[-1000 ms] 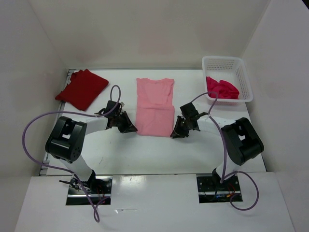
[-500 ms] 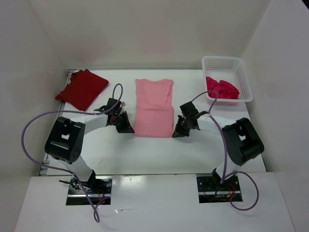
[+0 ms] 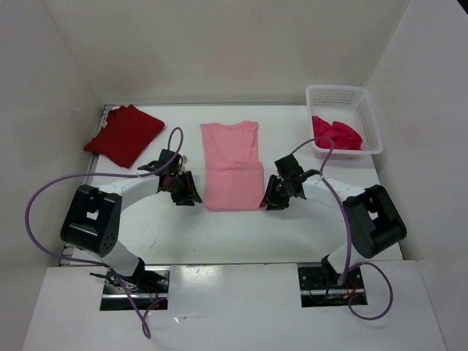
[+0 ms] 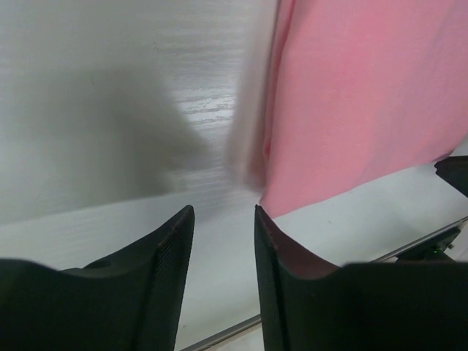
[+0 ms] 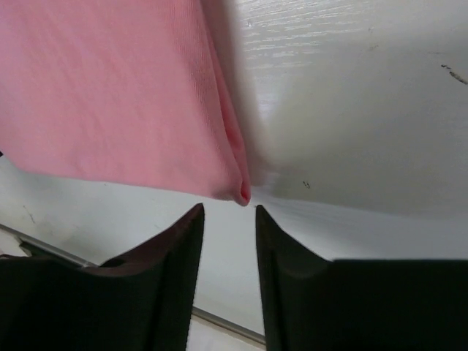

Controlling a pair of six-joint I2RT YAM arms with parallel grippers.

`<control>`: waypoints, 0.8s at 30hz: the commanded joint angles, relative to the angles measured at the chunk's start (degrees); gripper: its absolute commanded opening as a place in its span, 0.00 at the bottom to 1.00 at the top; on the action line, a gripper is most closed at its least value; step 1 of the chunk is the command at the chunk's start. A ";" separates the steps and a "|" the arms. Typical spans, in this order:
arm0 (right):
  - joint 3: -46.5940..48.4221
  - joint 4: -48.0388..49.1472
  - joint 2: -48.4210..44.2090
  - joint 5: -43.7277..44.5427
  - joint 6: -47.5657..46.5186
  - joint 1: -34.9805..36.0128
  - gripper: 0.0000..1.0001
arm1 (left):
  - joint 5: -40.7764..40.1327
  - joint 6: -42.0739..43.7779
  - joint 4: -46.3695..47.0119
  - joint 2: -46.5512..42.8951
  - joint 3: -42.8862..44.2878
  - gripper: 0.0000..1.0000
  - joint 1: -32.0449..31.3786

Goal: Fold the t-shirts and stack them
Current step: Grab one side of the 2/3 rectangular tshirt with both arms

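The light pink t-shirt lies flat as a long folded strip in the middle of the table. My left gripper is open just left of its near left corner, nothing between the fingers; the left wrist view shows the pink shirt ahead to the right of the left gripper. My right gripper is open at the near right corner; the pink shirt's folded corner lies just beyond the right gripper. The dark red t-shirt lies folded at the far left. The crimson t-shirt is crumpled in the basket.
The white mesh basket stands at the far right corner. White walls close in the table on the left, back and right. Purple cables loop from both arms over the table's near part.
Both grippers have gone from shut to open. The pink shirt has shifted slightly towards me, and the left gripper now sits a little off its edge.
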 commanded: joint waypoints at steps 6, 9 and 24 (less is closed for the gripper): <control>-0.30 -0.13 -1.08 -1.24 -1.26 -0.07 0.51 | 4.57 -2.02 2.47 -2.74 -2.67 0.54 0.10; -0.30 -0.12 -1.08 -1.24 -1.26 -0.07 0.53 | 8.80 -4.67 6.51 -2.74 -4.07 0.54 0.10; 1.81 3.66 4.10 -1.24 -0.73 -0.07 0.42 | 12.68 -6.00 11.00 4.19 -4.08 0.45 -1.04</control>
